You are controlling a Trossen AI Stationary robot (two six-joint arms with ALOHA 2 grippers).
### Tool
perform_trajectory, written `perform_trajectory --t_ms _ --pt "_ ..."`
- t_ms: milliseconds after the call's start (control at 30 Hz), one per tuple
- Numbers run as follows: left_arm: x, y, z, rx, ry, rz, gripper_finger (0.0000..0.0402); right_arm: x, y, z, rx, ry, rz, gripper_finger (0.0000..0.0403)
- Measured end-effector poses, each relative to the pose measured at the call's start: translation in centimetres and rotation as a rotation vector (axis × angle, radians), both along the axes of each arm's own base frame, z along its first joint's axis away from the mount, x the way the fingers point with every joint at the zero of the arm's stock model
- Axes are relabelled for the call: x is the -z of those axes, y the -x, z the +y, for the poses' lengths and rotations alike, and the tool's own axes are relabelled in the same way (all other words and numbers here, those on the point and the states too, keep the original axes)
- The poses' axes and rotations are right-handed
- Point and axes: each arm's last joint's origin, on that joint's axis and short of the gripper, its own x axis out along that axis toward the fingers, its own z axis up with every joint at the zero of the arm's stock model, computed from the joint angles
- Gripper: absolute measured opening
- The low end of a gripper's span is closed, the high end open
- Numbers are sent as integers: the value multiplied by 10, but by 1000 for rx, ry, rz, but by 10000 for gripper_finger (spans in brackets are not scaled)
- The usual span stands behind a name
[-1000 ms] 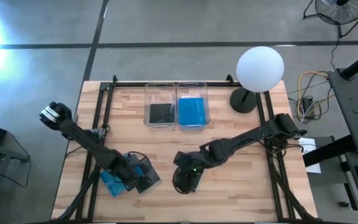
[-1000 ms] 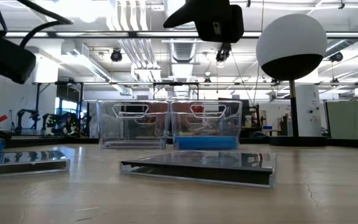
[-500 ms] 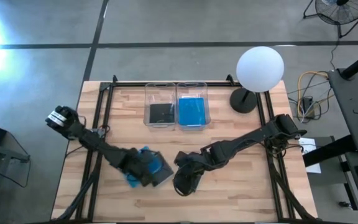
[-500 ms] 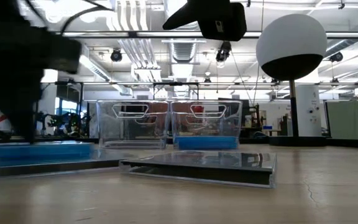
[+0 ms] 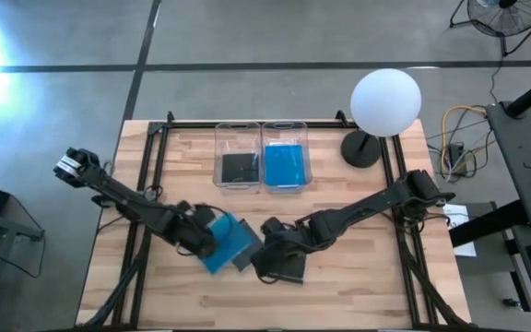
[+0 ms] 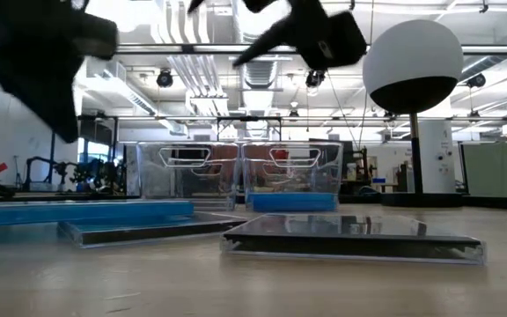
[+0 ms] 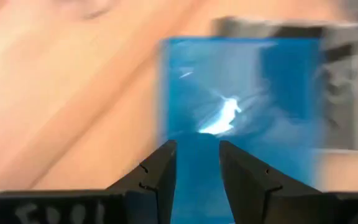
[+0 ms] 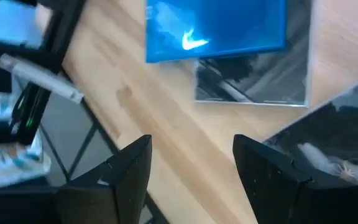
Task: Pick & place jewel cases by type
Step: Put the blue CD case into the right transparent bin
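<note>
The left gripper (image 5: pixel 212 238) sits left of centre in the lower half of the high view, and its two fingers (image 7: pixel 160 174) stand a little apart with the near edge of a blue case (image 5: pixel 230 243) showing between them; whether they press on it I cannot tell. That blue case lies on the wooden table (image 5: pixel 358 277), overlapping a dark case (image 8: pixel 253 78) beside it. The right gripper (image 5: pixel 271 251) is just right of it, near the middle of the lower half, with its fingers (image 8: pixel 272 171) part open and holding nothing, above the table beside another dark case (image 5: pixel 286 266), which lies flat. In the upper middle of the high view stand two clear bins side by side: the left bin (image 5: pixel 218 148) holds a dark case (image 5: pixel 239 167), the right bin (image 5: pixel 304 148) holds a blue case (image 5: pixel 284 166). A white globe lamp (image 5: pixel 385 101) stands at the upper right of the table.
</note>
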Motion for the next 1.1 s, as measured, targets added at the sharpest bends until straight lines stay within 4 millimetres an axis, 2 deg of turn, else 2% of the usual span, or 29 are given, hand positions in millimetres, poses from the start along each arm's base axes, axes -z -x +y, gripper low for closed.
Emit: perform_trajectory --t_ms 133,267,400,533,700,867,1100 --pt "14 22 10 -105 68 47 103 27 -13 -6 38 -8 49 219" --pt "23 35 0 -88 207 35 103 55 -28 -17 102 -66 97 219" --pt "36 51 -4 -109 202 79 103 73 -37 -30 204 -80 124 219" --pt "52 62 -3 -143 188 112 103 80 -48 -40 248 -115 78 219" --pt "65 63 -2 -147 223 70 103 88 -51 -48 295 -129 101 219" --pt "70 58 -5 -141 268 -13 103 91 -51 -48 299 -141 112 219" --pt "70 57 -5 -119 253 -25 103 102 -47 -52 333 -144 144 219"
